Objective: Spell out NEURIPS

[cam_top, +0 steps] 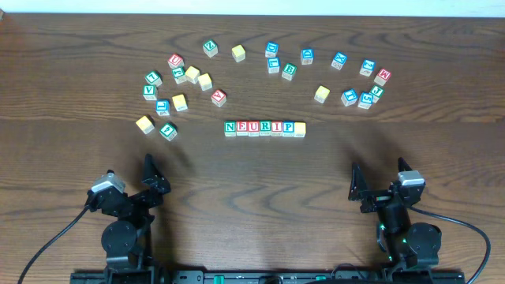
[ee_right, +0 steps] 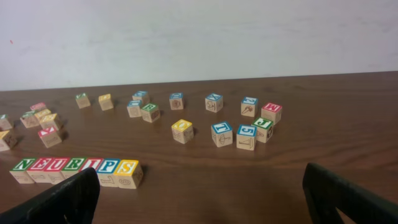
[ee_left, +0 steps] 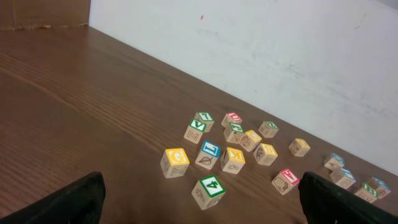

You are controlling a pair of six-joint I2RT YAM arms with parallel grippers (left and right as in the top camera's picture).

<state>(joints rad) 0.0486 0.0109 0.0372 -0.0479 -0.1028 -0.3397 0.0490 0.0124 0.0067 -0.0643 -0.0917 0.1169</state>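
Seven wooden letter cubes stand side by side in a row (cam_top: 264, 128) at the table's centre and read NEURIPS (ee_right: 74, 167) in the right wrist view. The row's right end is a yellow-topped S cube (ee_right: 126, 172). My left gripper (cam_top: 152, 177) rests near the front left, well short of the row, open with nothing between its fingers (ee_left: 62, 202). My right gripper (cam_top: 359, 188) sits at the front right, also open and empty, its dark fingers (ee_right: 348, 199) apart over bare wood; the row lies ahead to its left.
Several loose letter cubes lie in an arc behind the row: a left cluster (cam_top: 177, 79), a middle group (cam_top: 280, 61) and a right cluster (cam_top: 359, 83). A green "4" cube (ee_left: 208, 190) is nearest my left gripper. A white wall (ee_right: 199, 37) bounds the far table edge.
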